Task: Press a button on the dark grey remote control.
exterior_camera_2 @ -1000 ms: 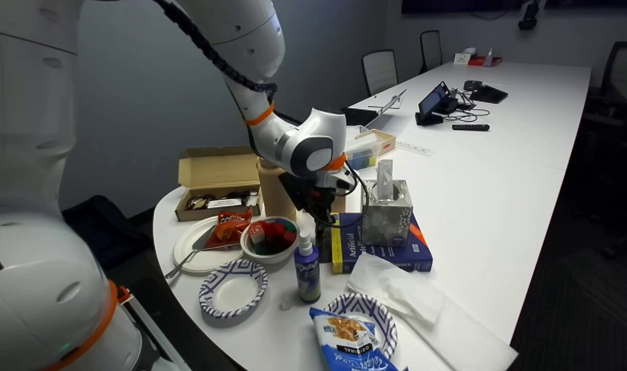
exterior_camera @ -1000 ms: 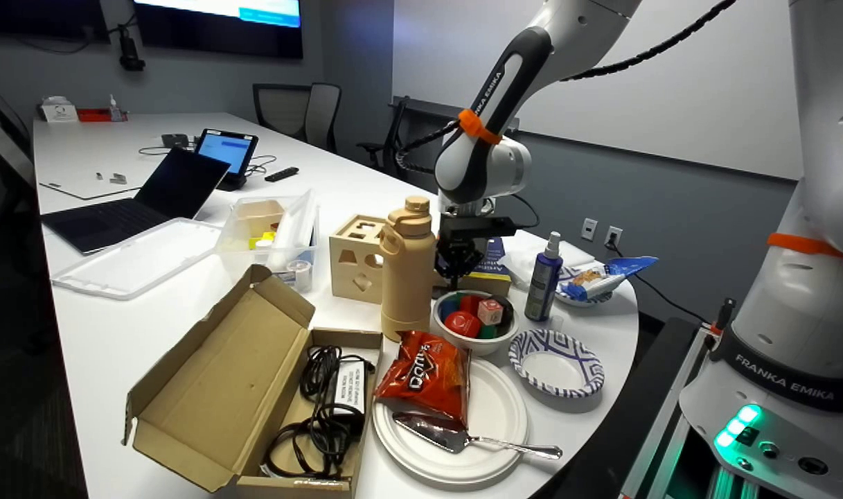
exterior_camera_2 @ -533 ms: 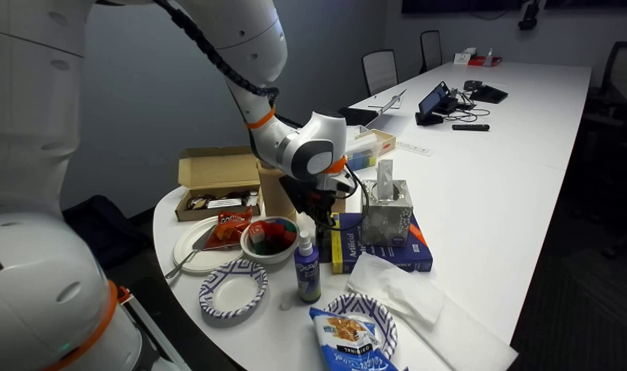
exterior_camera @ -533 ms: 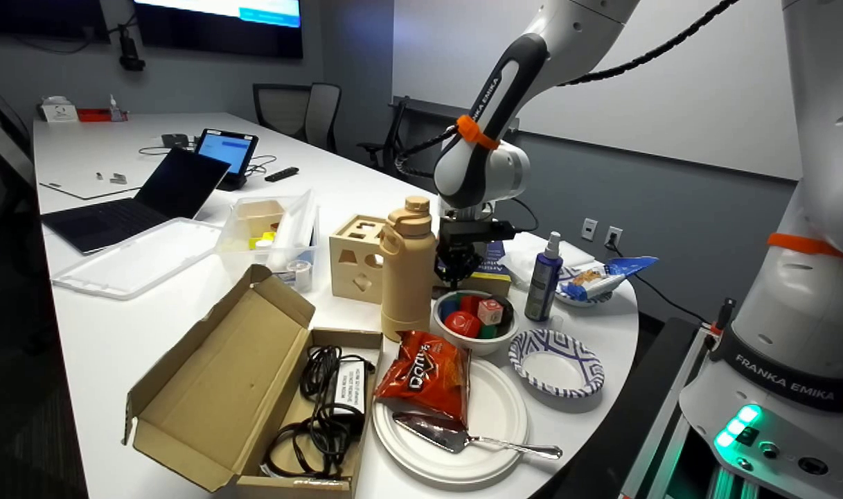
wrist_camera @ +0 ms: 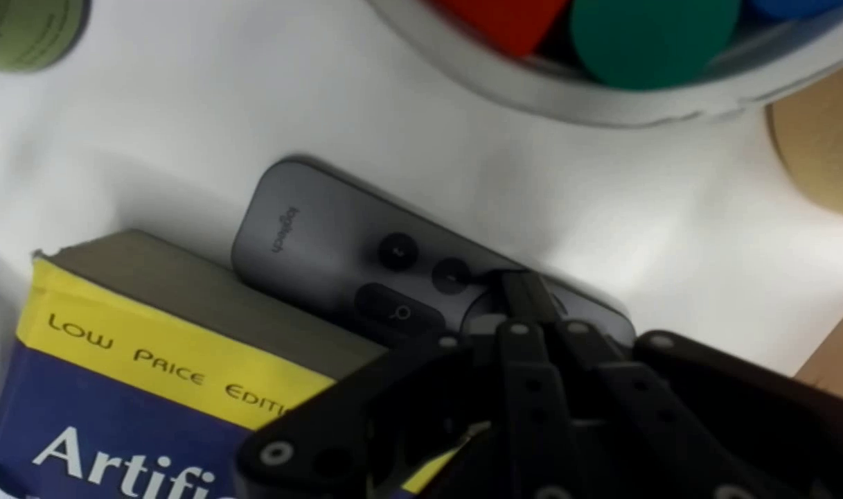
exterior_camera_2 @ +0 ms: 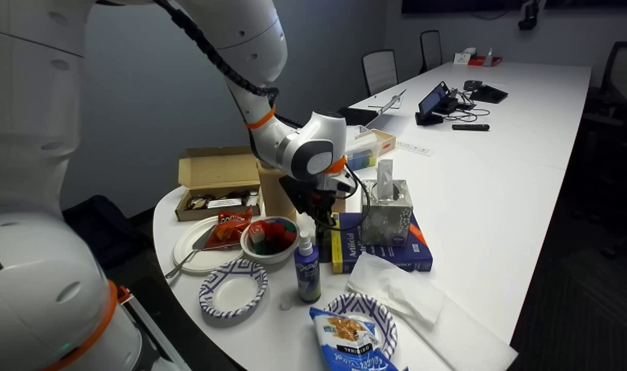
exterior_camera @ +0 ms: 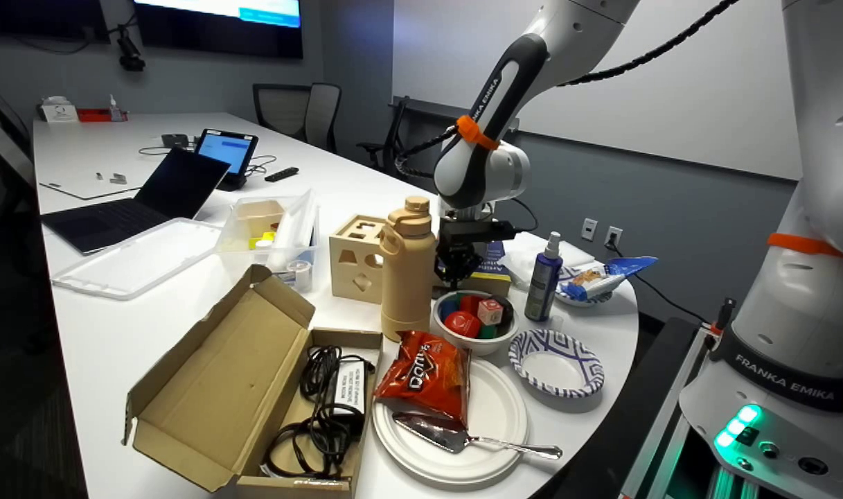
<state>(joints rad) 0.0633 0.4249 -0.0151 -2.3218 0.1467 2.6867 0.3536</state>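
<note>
Dark grey remote control (wrist_camera: 424,260), slim, rounded corners, black buttons, "logitech" lettering: flat on the white surface (exterior_camera_2: 498,206), between the round white bowl of coloured blocks (exterior_camera_2: 268,258) and the thick blue-and-yellow book (exterior_camera_2: 349,242).

Black jointed pincer (wrist_camera: 530,296): fingertips drawn together, nothing held; set over the remote's face, near a round black button; whether it touches or presses cannot be told.

Silver-grey patterned tissue box (exterior_camera_2: 388,221): on the book.

In an exterior view, left of the bowl: tan bottle with loop handle (exterior_camera: 407,277), upright; light wooden cube with shaped holes (exterior_camera: 355,267), farther left. Right: purple spray bottle with white nozzle (exterior_camera: 544,284), upright; blue-and-white patterned paper bowl (exterior_camera: 553,374), nearer.

Near: round white plate (exterior_camera: 501,398) bearing red Doritos bag (exterior_camera: 428,374) and silver cake server (exterior_camera: 445,438).

Near left: open brown cardboard box (exterior_camera: 220,388) holding black cables (exterior_camera: 321,364).

Far left: open black laptop (exterior_camera: 179,184).

Far, in both exterior views: long black remote control (exterior_camera_2: 470,127), well apart from the pincer.
</note>
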